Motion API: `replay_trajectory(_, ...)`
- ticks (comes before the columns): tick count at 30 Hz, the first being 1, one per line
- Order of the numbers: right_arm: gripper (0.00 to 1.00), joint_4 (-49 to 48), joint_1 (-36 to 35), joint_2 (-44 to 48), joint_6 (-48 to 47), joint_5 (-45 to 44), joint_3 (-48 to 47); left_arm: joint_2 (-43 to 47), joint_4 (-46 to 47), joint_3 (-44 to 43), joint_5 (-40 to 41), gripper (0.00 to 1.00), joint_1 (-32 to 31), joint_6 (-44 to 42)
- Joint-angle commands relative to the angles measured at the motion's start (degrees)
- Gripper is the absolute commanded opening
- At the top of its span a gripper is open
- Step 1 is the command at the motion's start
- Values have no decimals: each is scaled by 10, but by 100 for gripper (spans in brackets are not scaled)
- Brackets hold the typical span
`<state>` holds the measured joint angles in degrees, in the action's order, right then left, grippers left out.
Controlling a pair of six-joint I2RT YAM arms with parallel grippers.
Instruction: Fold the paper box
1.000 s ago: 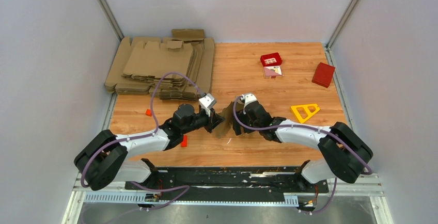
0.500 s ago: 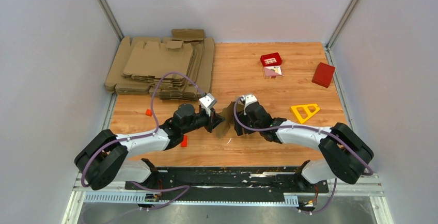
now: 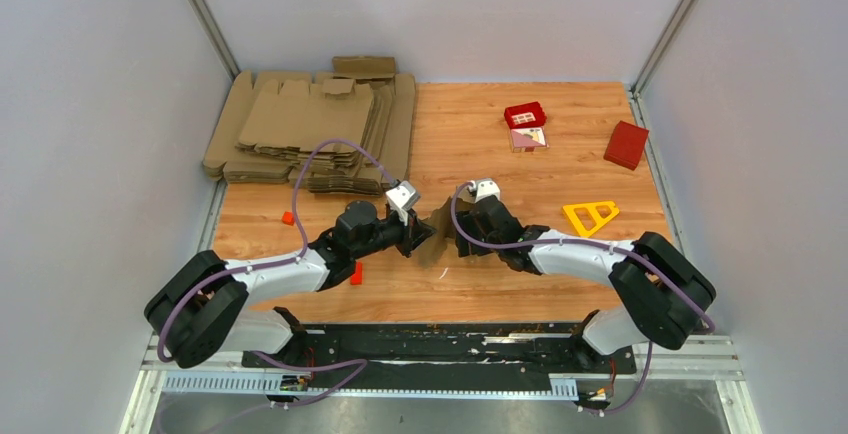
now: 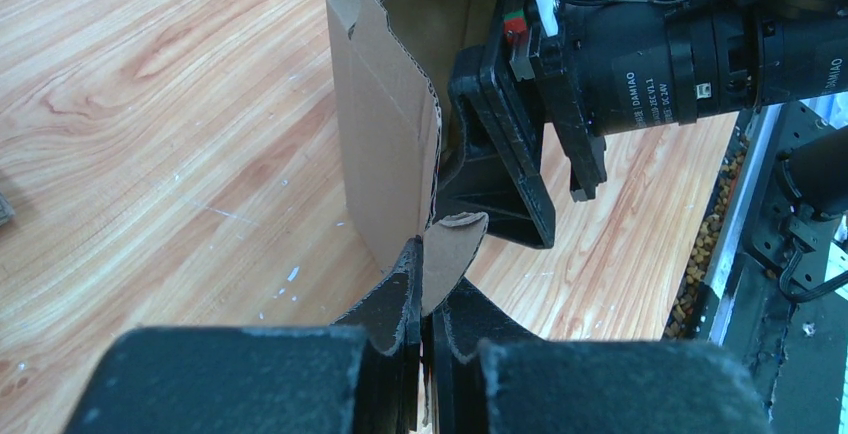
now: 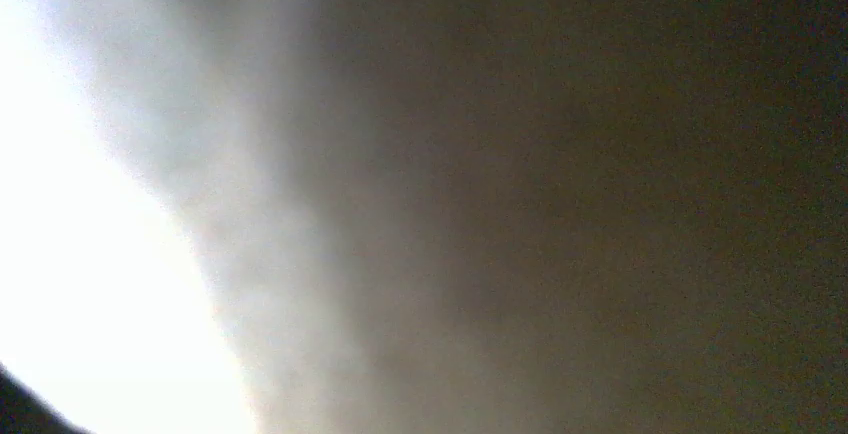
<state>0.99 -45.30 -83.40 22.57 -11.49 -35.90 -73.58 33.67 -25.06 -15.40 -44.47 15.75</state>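
Observation:
The paper box [image 3: 437, 226], a small brown cardboard piece partly folded up, stands between the two grippers at the middle of the table. My left gripper [image 3: 418, 239] is shut on a rounded flap at the box's lower edge [image 4: 450, 254], its fingers [image 4: 395, 304] pinched together. My right gripper [image 3: 458, 239] is pressed against the opposite side of the box, and one black finger [image 4: 500, 154] lies against the cardboard wall [image 4: 385, 124]. Its jaws are partly open. A blurred brown surface [image 5: 600, 194] fills the right wrist view and hides the right fingers.
A big pile of flat cardboard blanks [image 3: 310, 129] lies at the back left. At the right are a red box [image 3: 626, 144], a small red tray with a card [image 3: 525, 119] and a yellow triangle [image 3: 591, 216]. Two small red blocks [image 3: 287, 218] [image 3: 356, 273] lie beside the left arm.
The right wrist has edged slightly toward the box. The left arm and its grip on the flap have not moved.

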Motion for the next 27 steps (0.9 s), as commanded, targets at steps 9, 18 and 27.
replay_trajectory(9,76,29,-29,15,49,-90,-22,-8,8,-18,-14,7,-4,10)
replay_trajectory(18,87,48,-57,45,43,-99,-13,-1,2,-18,-10,7,-4,6)
replay_trajectory(27,100,107,-56,64,64,-142,-28,10,-6,-17,-2,7,-4,1)
